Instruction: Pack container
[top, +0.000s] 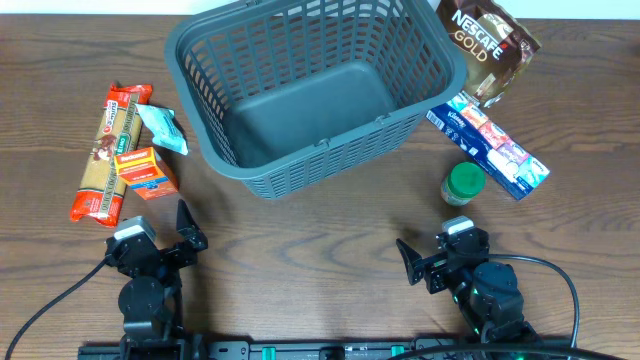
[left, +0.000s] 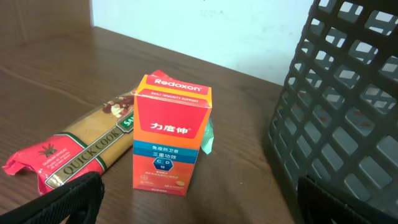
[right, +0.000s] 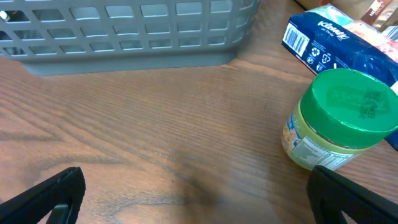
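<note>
**Both pincers idle, basket empty: risks before the first pick**

Left pincer (top: 188, 228) and right pincer (top: 412, 262) sit at the near edge of the table (top: 320, 230). Both are spread wide and hold nothing. In each wrist view the fingers frame the bottom corners, with bare wood between them only in the right one.

Risks, as judged:
- The orange box (left: 171, 134) stands upright on a narrow base, just ahead of the left pincer. It is close against the pasta packet (left: 81, 152), with a small teal packet (top: 162, 128) behind it. An off-centre close could tip the box or drag the pasta along.
- The green-lidded jar (right: 336, 118) is round and smooth. Fingers meeting it off-axis may squirt it sideways into the blue tissue pack (right: 339, 46) just behind it.
- The basket (top: 300, 100) looks light with nothing in it. A load clipping the rim on the way in would likely shove it. The coffee pouch (top: 485, 45) appears to rest at its far right corner, so it might shift too.

Basket: dark grey plastic with lattice walls and a solid floor. It lies skewed to the table edge, at the far middle of the table, between the two groups of groceries. It is much larger than any of the items.
</note>
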